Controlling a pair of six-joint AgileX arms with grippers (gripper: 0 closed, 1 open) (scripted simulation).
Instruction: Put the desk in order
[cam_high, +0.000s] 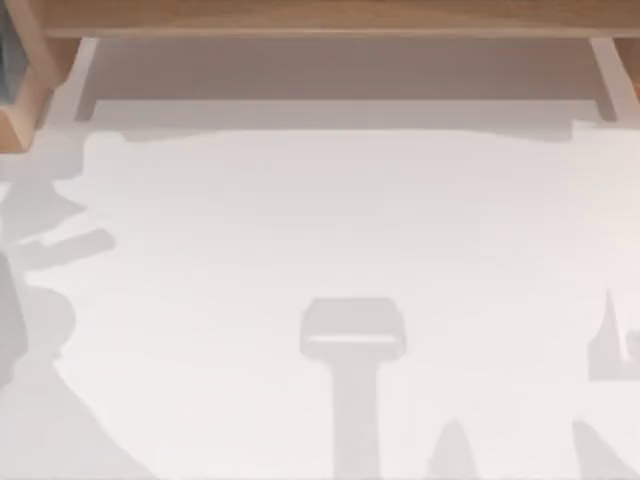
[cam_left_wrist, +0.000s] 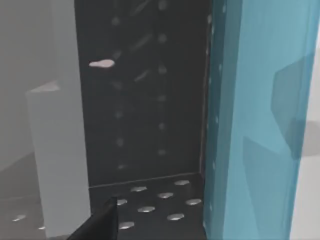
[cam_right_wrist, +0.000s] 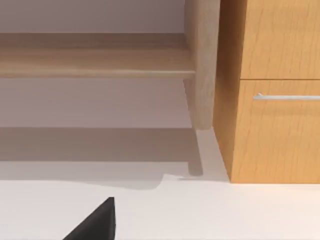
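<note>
The worktop (cam_high: 330, 220) lay bare and white across the top view, with shadows falling on it and no loose item resting on its visible surface. Along its far edge ran the raised wooden shelf (cam_high: 330, 18), carried on wooden uprights (cam_high: 612, 85) at both ends. Judged from this alone, the tidying looked either finished or not yet begun in this part of the worktop; nothing here showed what remained to be put away.

In the right wrist view, the shelf board (cam_right_wrist: 95, 60) and one upright (cam_right_wrist: 202, 65) stood just beside a wooden drawer cabinet (cam_right_wrist: 270, 90) with a metal bar handle (cam_right_wrist: 287, 97). A dark tip of the right tool (cam_right_wrist: 97, 220) showed over the white surface, touching nothing; whether it was released or clenched could not be told.

The left wrist view looked closely at a dark perforated panel (cam_left_wrist: 145, 100) with a translucent blue wall (cam_left_wrist: 260, 120) just beside it and a pale grey block (cam_left_wrist: 57, 155) on the other side. A dark tip of the left tool (cam_left_wrist: 100, 225) showed there; its state could not be told either. These close walls looked likely to crowd any move by the left arm.
</note>
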